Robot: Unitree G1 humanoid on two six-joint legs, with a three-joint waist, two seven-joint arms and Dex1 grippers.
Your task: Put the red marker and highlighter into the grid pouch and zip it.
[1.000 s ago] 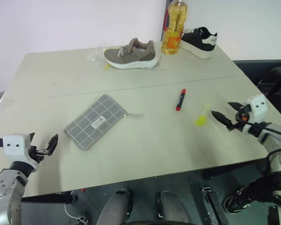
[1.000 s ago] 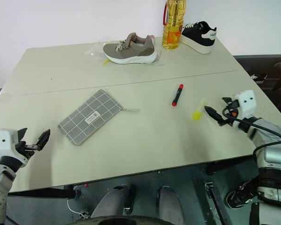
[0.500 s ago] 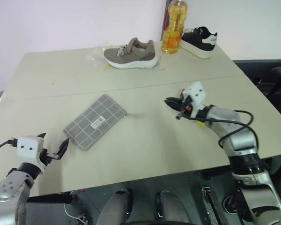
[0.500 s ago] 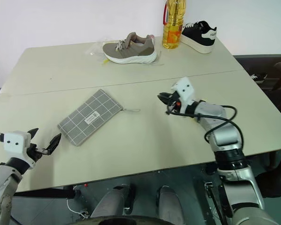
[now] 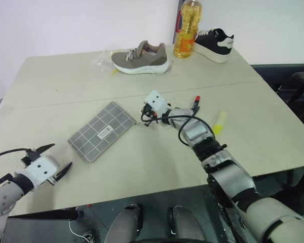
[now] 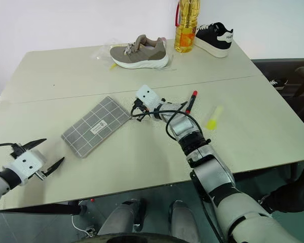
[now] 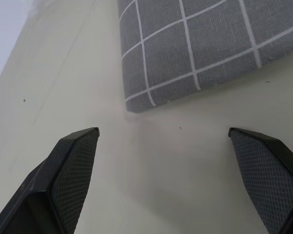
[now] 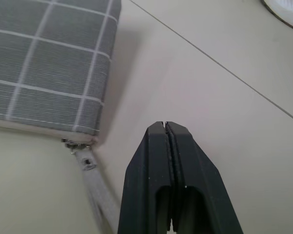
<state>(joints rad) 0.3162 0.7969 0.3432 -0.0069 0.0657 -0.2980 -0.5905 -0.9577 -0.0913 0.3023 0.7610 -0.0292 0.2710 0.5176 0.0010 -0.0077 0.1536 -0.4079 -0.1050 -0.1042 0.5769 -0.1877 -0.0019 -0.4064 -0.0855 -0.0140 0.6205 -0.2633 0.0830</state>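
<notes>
Flat grey fabric grid pouch (image 5: 102,130) with white lines lies on the beige table (image 5: 66,81); right gripper (image 8: 166,127) is clenched empty just beside its zipper pull cord (image 8: 98,187). Left gripper (image 7: 161,141) hovers spread wide near the pouch's other end. Slim red marker (image 5: 195,100) and stubby yellow highlighter (image 5: 218,123) lie apart to the right.

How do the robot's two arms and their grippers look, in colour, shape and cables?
Both arms are silver-grey metal with dark joints. Each wrist carries a white boxy block, from which two black tapered fingers rise; the left gripper has finely textured pads. A black cable loops along the right arm near the right gripper.
</notes>
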